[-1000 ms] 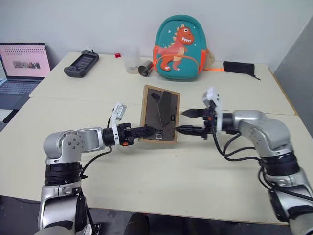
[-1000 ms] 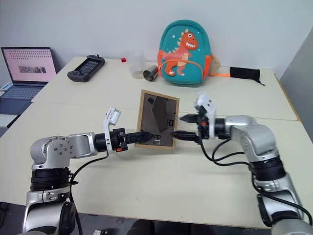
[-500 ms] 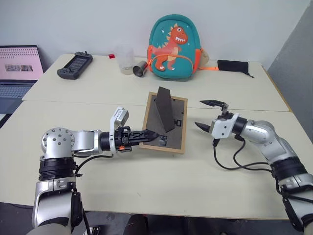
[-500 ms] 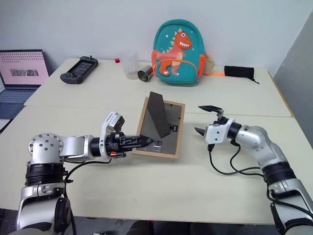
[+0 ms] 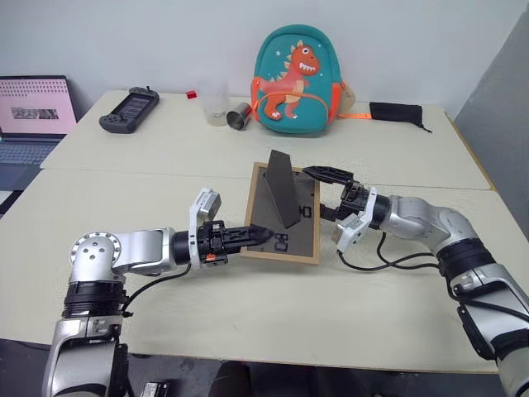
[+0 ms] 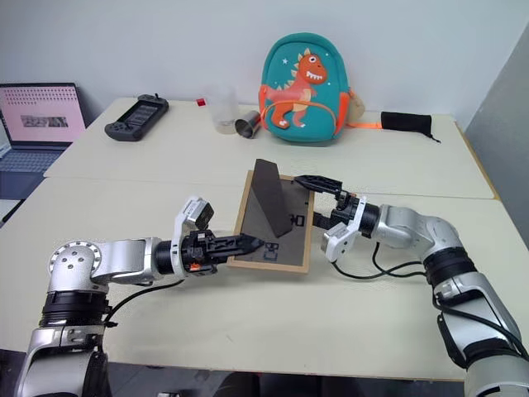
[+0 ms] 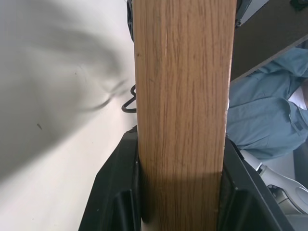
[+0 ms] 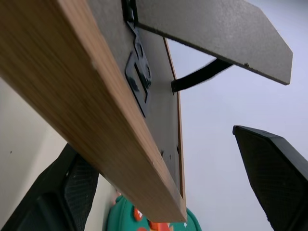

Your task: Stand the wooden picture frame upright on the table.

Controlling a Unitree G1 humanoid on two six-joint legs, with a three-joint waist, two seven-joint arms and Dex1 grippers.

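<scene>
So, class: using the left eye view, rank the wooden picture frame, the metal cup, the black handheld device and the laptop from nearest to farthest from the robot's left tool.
1. Wooden picture frame: clamped in the left tool at its lower edge.
2. Metal cup: far side of the table, beside the backpack.
3. Black handheld device: far left corner.
4. Laptop: off the table's left end.

The wooden picture frame (image 5: 285, 212) has a light oak rim with visible grain around a dark grey-brown back. The desk (image 5: 248, 314) is pale cream. At the upper middle, the backpack (image 5: 294, 79) is teal with an orange dinosaur and orange straps.
</scene>
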